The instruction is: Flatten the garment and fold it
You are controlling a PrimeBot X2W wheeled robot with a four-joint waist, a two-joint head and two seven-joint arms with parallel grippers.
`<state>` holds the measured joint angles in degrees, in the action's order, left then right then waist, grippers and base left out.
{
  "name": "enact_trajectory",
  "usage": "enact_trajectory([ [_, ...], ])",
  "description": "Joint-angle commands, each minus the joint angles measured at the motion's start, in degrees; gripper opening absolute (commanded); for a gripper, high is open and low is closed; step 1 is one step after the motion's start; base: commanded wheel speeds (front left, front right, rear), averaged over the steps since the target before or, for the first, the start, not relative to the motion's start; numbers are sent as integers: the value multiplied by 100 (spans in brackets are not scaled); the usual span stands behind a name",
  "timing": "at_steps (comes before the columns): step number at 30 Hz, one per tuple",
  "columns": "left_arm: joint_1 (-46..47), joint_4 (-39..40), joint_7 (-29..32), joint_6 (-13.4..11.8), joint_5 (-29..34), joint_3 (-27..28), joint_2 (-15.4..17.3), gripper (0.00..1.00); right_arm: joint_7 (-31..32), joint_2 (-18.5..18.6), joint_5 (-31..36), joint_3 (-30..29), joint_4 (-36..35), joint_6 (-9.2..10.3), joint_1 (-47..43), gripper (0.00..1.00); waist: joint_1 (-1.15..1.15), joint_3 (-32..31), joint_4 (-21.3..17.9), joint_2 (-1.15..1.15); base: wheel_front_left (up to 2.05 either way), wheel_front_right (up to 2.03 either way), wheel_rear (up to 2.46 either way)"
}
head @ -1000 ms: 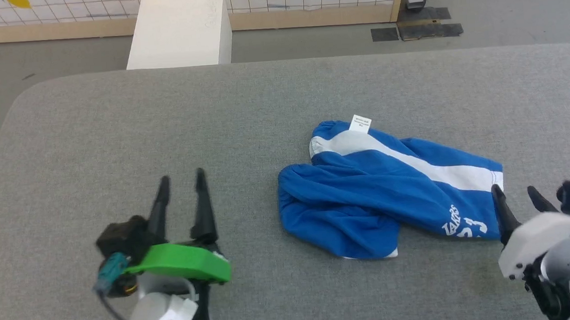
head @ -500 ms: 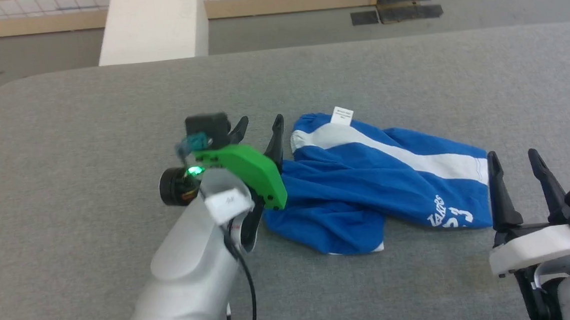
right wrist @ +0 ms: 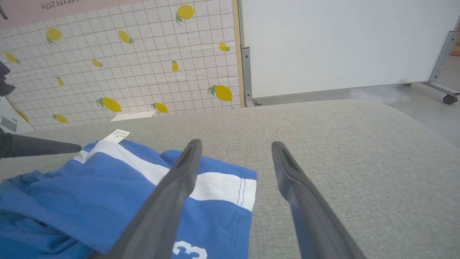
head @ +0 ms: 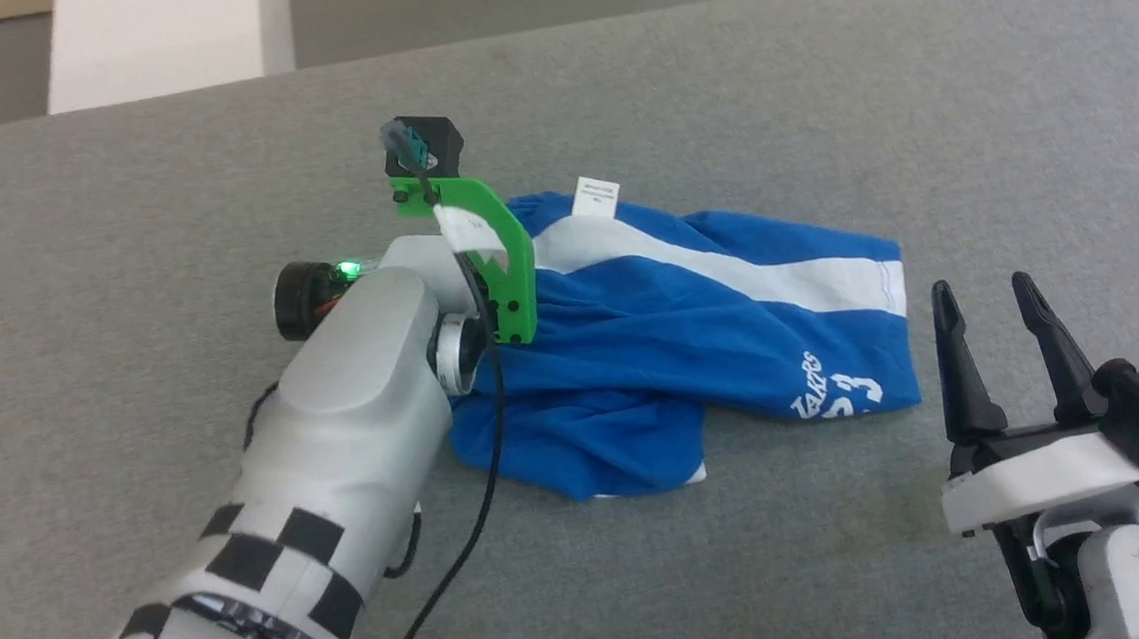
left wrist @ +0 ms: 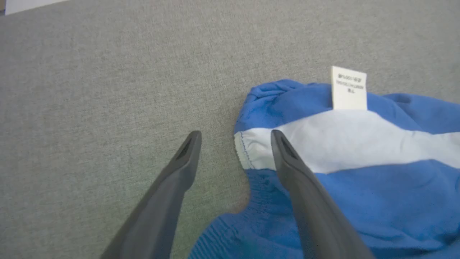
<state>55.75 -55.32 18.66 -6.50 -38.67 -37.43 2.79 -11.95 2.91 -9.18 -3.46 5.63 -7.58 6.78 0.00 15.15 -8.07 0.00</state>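
The garment (head: 691,341) lies rumpled on the grey counter (head: 814,92), bright blue, one part bunched and doubled under, not yet flat. It looks thin, light and limp. It should slide easily over the counter and sag from any hold, so I'd pinch it at the firmer sewn edges: the gathered end by the tag, and the stitched hem at the far end of the stripe.

Writing now. A wide white stripe (head: 727,273) runs the garment's length. Near the hem sits white lettering (head: 815,388), something ending in "AKERS", though I can't be sure of the first letter, and a number (head: 860,391) that looks like 23. The white tag (left wrist: 348,88) sticks up from the gathered end, its print too small to read.

The left gripper (left wrist: 235,135) is at that gathered end, fingers spread wide and holding nothing. One finger is over the stripe's end, the other over bare counter just beside the garment. Whether they touch the cloth, I can't tell.

The right gripper (head: 981,283) waits just beside the hem end, fingers wide apart and empty.

Beyond the garment, a tiled wall (right wrist: 143,72) with lemons carries a word, cut off at the top, that looks like "RESTAURANT".
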Motion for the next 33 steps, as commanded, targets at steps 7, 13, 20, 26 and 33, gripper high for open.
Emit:
enact_trajectory([
  [7, 357, -592, 969, -26, -9, -390, 9, 100, -121, -3, -108, 95, 87, 9, 217, 100, 0, 309, -310, 0, 0, 0, 0],
  [13, 423, -906, 2172, 211, 86, -881, 9, 7, -184, -3, -153, 148, 91, 9, 279, 100, 0, 343, -378, 0, 0, 0, 0],
  [20, 545, -638, 1311, 215, 214, -911, 107, 0, -235, -3, -195, 122, 83, 9, 283, 100, 0, 336, -326, 0, 0, 0, 0],
  [26, 360, -362, 50, 112, 162, -687, 245, 0, -265, -3, -211, 7, 84, 9, 246, 100, 0, 182, -135, 0, 0, 0, 0],
  [33, -246, -104, -565, 153, -145, -387, 504, 0, -282, -3, -200, -109, 105, 9, 270, 100, 0, -90, 77, 0, 0, 0, 0],
])
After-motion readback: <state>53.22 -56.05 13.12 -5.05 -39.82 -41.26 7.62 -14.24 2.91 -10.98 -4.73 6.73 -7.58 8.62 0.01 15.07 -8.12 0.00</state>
